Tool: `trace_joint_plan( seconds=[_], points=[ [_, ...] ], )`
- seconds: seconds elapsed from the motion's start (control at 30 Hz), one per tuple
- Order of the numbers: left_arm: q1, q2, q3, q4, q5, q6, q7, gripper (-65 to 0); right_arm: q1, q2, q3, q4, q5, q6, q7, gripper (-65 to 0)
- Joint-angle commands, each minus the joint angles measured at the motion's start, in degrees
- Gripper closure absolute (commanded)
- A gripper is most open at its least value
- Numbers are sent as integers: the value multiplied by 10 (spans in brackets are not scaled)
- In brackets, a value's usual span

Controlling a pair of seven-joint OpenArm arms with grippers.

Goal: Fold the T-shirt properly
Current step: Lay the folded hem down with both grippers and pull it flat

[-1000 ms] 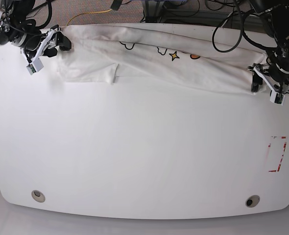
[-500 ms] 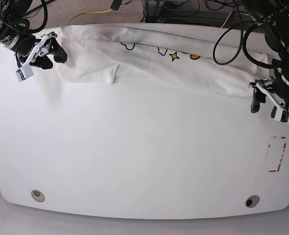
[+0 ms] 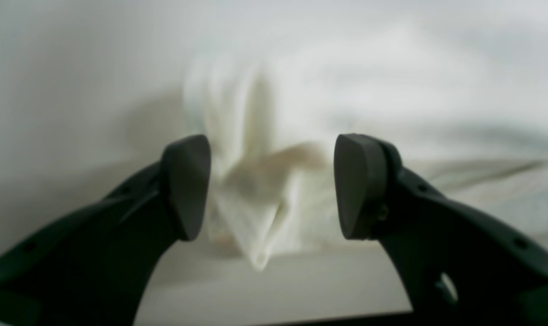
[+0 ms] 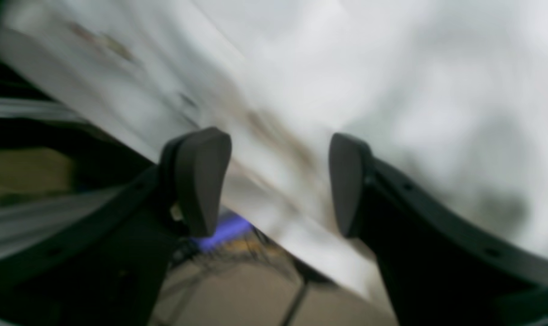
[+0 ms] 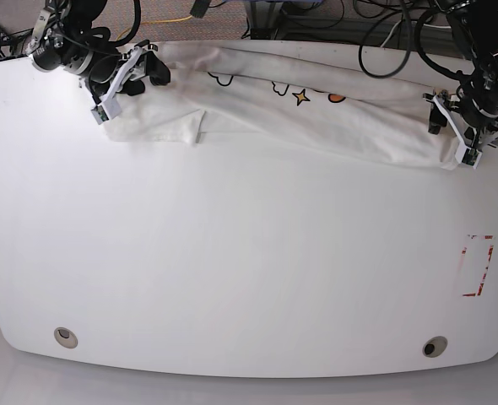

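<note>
**Both grippers open at the two ends of the shirt**

On the left of the base view, the right gripper (image 5: 135,72) is at the left end of the T-shirt (image 5: 316,110), over the sleeve area. In the right wrist view its fingers (image 4: 201,179) stand apart, with blurred white cloth between and behind them; nothing is clamped.

The T-shirt lies in a long folded band along the far edge of the white table (image 5: 232,270), with a yellow star and parts of the print showing.

On the right, the left gripper (image 5: 456,126) is at the other end of the shirt. Its fingers (image 3: 188,185) are also apart, around a bunched corner of cloth (image 3: 256,199).
</note>
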Motion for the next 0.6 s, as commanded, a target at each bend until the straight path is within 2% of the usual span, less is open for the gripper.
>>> trace_joint_plan(
  seconds=[0.0,0.13,0.2,0.33,0.57],
  points=[
    [3,-12,0,-9,-12,-1,-33,-401,18,4,-13,-14,-25,0,17,-355],
    [17,-36,4,-47,-12,-1,-63,-401,39,10,-10,-88,-53,0,40,-355],
    [7,-35,6,-81,-11,-1,-68,-401,56,35,-12,-138,-54,0,68,-355],
    [-13,-38,20,-135,-11,-1,-68,-401,79,75,-13,-204,-54,0,89,-355],
    [-78,-36,43,-189,-11,-1,-68,-401,141,114,-13,-264,-54,0,97,-355]
  ],
)
